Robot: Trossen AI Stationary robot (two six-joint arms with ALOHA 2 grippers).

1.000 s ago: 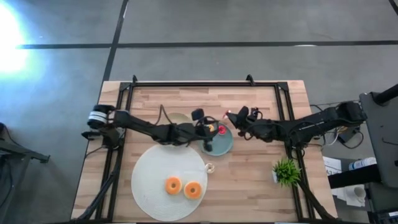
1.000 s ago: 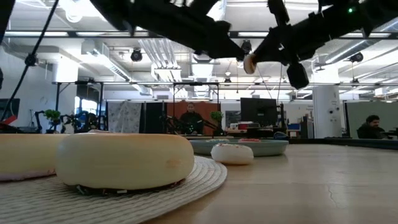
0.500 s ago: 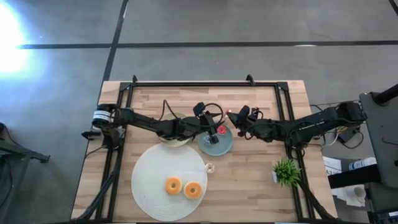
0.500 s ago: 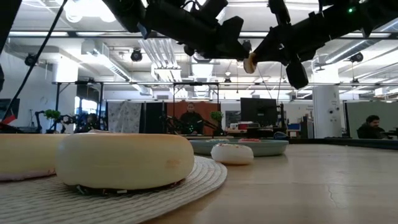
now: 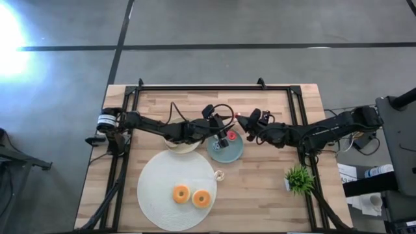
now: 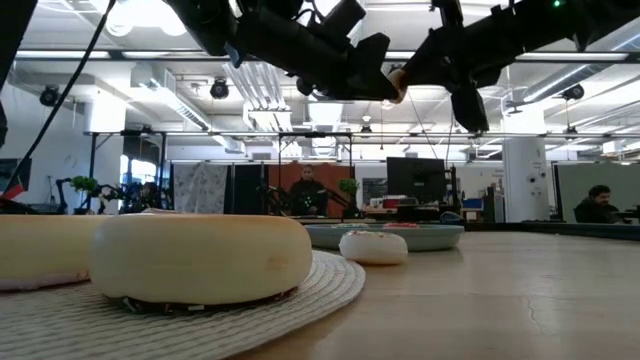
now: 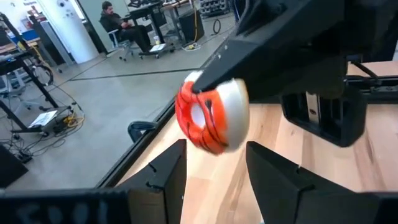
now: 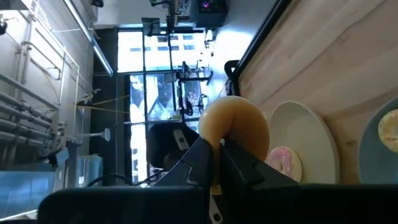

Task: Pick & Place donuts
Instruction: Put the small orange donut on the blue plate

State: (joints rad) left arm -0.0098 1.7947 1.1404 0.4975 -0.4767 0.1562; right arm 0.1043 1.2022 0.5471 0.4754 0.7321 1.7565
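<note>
**A:** What worries you here?

**B:** The two claws are crowded together in the air above the teal plate, near the bench's middle toward its far edge. The right claw pinches a small red-frosted donut by its rim only, well above the wood.

**A:** And the left claw?

**B:** Spread, with nothing between its fingers, and the donut hangs just ahead of them. If this is a handover, I'd guess a mistimed release drops the donut; round as it is, it could roll off toward a bench edge. The arms could also knock each other.

**A:** The other donuts?

**B:** Two orange ones sit on the white mat by the near edge; a tiny whitish one lies at the mat's rim; a pink one rests on the cream plate.
</note>
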